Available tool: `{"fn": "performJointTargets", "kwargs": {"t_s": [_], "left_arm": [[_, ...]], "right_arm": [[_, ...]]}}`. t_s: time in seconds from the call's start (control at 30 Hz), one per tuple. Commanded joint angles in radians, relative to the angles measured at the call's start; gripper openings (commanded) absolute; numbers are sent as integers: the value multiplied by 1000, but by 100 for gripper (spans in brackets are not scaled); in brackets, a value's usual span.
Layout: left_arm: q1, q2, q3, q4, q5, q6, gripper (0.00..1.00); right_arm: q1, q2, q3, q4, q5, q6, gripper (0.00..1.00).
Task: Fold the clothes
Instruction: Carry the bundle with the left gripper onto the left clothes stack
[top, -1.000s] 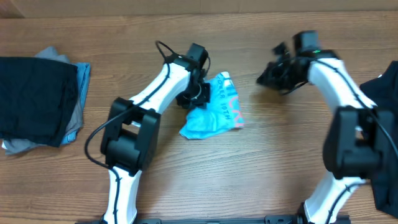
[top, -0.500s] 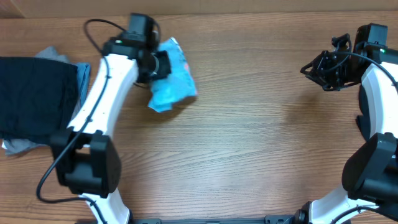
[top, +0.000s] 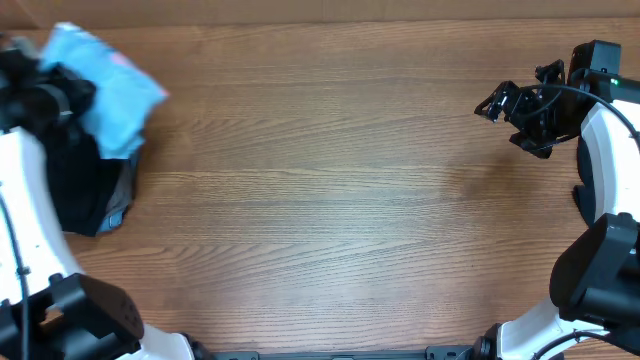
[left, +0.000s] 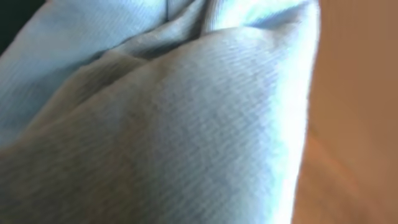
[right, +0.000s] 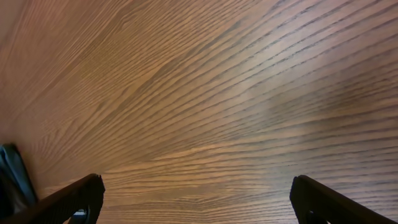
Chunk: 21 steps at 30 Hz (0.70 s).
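Overhead view: at far left, the left gripper (top: 62, 98) is pinching a bunched light sky-blue cotton T-shirt (top: 115, 90), holding it over the upper edge of a stack of dark folded shirts (top: 85, 190); contact between them cannot be told. The brown wood-grain table (top: 320, 200) is spanning the middle. At far right, the right gripper (top: 505, 108) is hovering over it, fingers (right: 323, 202) spread wide.

shirt (top: 108, 85): light sky-blue
pile (top: 78, 190): black, with a blue edge
table (top: 330, 200): warm brown, streaked wood grain
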Motion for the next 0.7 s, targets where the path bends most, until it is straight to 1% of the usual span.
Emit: {"fn": "performJointTargets", "kwargs": {"t_s": [0.0, 0.1, 0.27, 0.47, 0.67], "left_arm": [[95, -14, 27, 87, 164, -14, 4], [126, 7, 27, 148, 161, -26, 4], [169, 41, 27, 190, 156, -115, 4], [226, 138, 26, 191, 142, -119, 4], [307, 284, 26, 170, 232, -109, 4]], "right_arm": [[-1, 2, -5, 5, 10, -3, 100], [-1, 2, -5, 5, 10, -3, 100], [-1, 2, -5, 5, 10, -3, 100], [-1, 2, -5, 5, 10, -3, 100], [-1, 2, -5, 5, 10, -3, 100]]}}
